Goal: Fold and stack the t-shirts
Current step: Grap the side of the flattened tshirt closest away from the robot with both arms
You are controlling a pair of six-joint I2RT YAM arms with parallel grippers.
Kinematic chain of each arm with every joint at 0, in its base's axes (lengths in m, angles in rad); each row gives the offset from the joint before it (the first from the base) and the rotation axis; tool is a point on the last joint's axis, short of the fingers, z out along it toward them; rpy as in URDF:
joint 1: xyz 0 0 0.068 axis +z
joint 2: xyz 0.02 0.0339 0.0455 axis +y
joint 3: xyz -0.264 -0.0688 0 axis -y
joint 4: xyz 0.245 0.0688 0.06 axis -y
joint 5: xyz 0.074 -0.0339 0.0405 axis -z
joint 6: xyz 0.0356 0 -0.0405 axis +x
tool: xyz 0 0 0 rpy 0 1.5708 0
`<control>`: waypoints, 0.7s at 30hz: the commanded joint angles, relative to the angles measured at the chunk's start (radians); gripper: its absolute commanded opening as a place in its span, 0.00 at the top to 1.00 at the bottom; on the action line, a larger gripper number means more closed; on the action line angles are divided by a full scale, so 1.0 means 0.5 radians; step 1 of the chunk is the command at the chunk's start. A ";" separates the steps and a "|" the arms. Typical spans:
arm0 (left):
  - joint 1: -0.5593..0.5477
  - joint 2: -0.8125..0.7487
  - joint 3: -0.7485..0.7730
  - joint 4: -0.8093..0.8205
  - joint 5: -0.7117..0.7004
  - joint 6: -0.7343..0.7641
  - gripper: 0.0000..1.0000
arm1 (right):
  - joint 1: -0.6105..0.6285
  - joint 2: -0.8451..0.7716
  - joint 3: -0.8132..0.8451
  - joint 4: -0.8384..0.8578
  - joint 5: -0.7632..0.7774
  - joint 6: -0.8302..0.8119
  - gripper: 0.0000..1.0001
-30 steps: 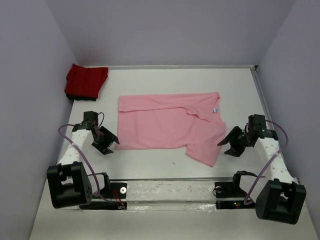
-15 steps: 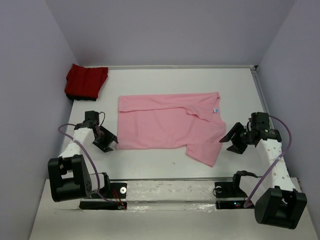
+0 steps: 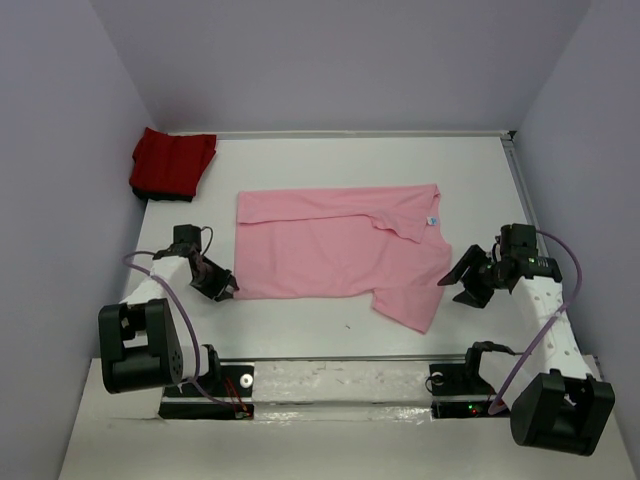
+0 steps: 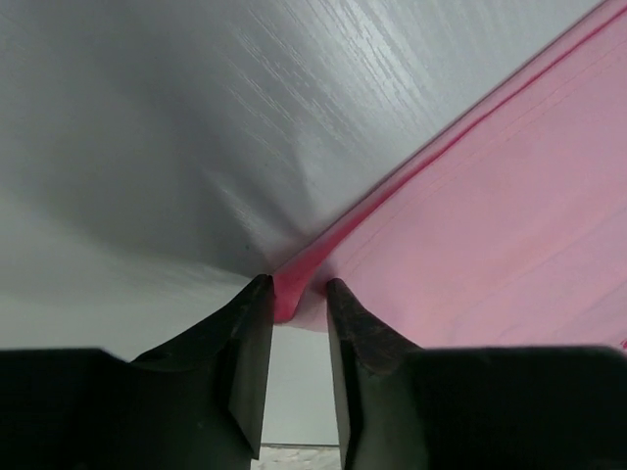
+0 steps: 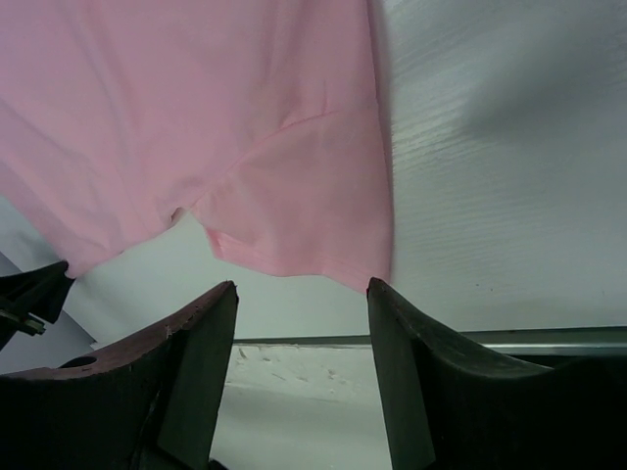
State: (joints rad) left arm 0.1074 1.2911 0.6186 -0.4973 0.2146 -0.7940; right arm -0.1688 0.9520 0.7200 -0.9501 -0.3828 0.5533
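Pink t-shirt (image 3: 335, 245) lies flat at mid worktop (image 3: 330, 160). Its long axis runs 9 to 3 o'clock, with the collar (image 3: 400, 228) and its small tag toward 3 and the hem toward 9. One sleeve (image 3: 410, 305) juts out toward 5 o'clock.

Red t-shirt (image 3: 172, 163) is a folded bundle in the corner at 10 o'clock, well apart from the pink one.

Left tool (image 3: 222, 285) is at the hem corner nearest 8 o'clock. The top view hides the contact. The left wrist view shows the cloth corner bunched up and between the two closing fingers (image 4: 250, 343).

Right tool (image 3: 458, 285) is just beside the sleeve at 4 o'clock. The right wrist view shows its fingers (image 5: 201, 372) wide apart with nothing between them and the sleeve edge lying just beyond the tips.
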 commanded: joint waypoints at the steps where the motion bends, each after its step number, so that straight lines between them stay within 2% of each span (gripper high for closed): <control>1: -0.015 0.010 -0.047 0.034 0.053 -0.026 0.69 | 0.012 0.010 0.072 0.010 0.014 -0.024 0.38; 5: -0.015 0.001 -0.025 0.019 0.059 -0.023 0.85 | 0.012 0.044 0.088 -0.002 0.008 -0.030 0.39; 7: -0.015 0.001 0.005 0.004 0.056 -0.016 0.89 | 0.034 0.090 0.112 -0.026 0.011 -0.042 0.39; 15: -0.015 0.047 0.097 -0.027 0.049 0.026 0.90 | 0.549 0.571 0.602 -0.134 0.477 -0.122 0.39; 20: -0.015 0.081 0.134 -0.024 0.053 0.042 0.90 | 0.638 0.526 0.582 -0.073 0.477 -0.217 0.36; 21: -0.018 0.090 0.149 -0.024 0.053 0.048 0.90 | 0.638 0.489 0.560 -0.063 0.426 -0.259 0.30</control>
State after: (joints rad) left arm 0.1040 1.3262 0.6487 -0.4908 0.2333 -0.7918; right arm 0.1478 1.2499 0.9989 -0.9813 -0.1978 0.4919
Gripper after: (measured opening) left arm 0.105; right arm 0.666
